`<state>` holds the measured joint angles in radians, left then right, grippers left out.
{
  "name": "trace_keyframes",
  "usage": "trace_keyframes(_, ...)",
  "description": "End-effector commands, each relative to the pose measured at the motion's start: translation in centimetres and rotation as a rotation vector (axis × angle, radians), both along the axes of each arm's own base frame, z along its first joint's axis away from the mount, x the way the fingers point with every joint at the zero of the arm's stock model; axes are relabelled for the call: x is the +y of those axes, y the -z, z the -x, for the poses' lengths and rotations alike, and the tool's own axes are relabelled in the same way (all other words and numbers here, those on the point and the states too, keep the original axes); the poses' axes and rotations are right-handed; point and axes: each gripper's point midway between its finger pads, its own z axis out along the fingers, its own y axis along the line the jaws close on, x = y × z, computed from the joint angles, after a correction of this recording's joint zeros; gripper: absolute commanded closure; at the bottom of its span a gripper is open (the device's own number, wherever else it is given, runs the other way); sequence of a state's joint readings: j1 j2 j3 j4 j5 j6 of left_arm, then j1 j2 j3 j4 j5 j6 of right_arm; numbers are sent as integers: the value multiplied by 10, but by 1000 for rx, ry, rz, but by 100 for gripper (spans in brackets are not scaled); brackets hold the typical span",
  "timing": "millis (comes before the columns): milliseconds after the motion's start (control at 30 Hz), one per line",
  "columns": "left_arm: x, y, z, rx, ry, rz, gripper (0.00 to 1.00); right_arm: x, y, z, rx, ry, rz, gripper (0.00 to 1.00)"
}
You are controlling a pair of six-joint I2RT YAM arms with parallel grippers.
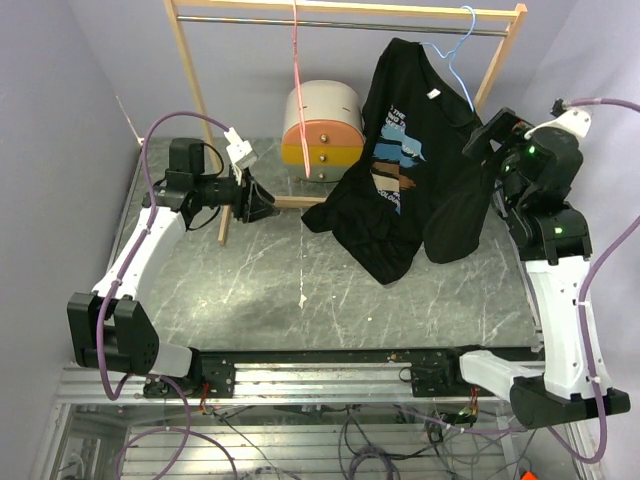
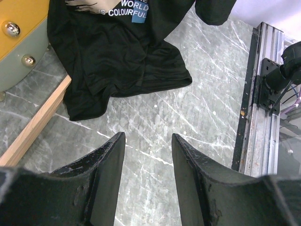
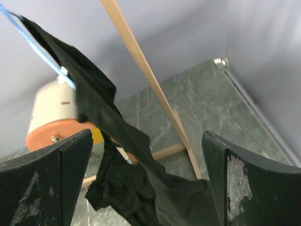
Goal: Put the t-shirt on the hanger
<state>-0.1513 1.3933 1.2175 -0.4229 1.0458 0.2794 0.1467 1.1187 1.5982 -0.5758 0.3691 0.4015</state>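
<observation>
Currently left tool (image 2: 148, 139) and right tool (image 3: 146, 136) gape, flanking t-shirt (image 1: 400, 200).

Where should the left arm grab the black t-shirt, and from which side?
Probably pinch the loose lower corner of the t-shirt lying bunched on the table, coming in low from the left with the open left gripper. That folded edge faces it, while the top drapes over the blue hanger.

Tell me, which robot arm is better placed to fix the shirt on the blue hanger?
Probably right. The right end effector, open, sits high beside the t-shirt and the hanger; the left end effector, also open, is at mid height over the table, apart from the cloth.
</observation>
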Motion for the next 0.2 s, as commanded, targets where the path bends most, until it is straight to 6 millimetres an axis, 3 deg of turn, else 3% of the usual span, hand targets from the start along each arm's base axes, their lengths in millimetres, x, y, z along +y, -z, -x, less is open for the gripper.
trace_keyframes(0,4,-3,-3,-14,-13,1,46,-12,33,11,69,95,-77,0)
trace_keyframes(167,5,-2,0,-9,-22,2,45,-16,32,19,53,110,-77,0)
